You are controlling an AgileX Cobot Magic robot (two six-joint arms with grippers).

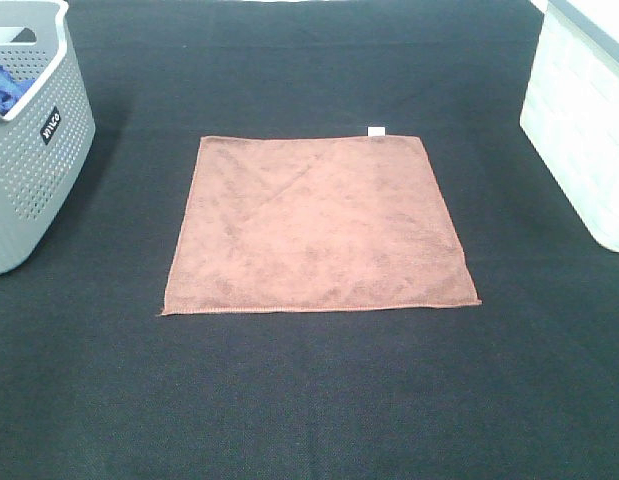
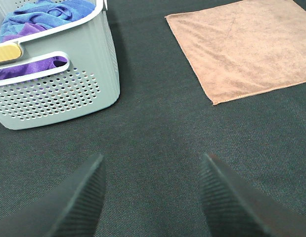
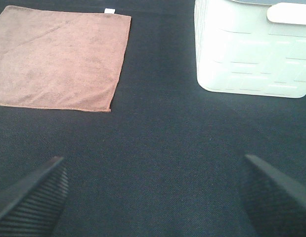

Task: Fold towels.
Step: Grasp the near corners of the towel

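A square reddish-brown towel [image 1: 317, 225] lies flat and unfolded in the middle of the black table, with a small white tag [image 1: 376, 131] at its far edge. It also shows in the left wrist view [image 2: 246, 47] and in the right wrist view [image 3: 56, 59]. Neither arm shows in the high view. My left gripper [image 2: 153, 165] is open and empty over bare table, short of the towel's near left corner. My right gripper [image 3: 153, 170] is open wide and empty, short of the towel's near right corner.
A grey perforated basket [image 1: 34, 150] stands at the left edge; the left wrist view shows blue and purple cloths [image 2: 39, 19] in it. A white basket [image 1: 584, 120] stands at the right edge, seen also in the right wrist view [image 3: 251, 49].
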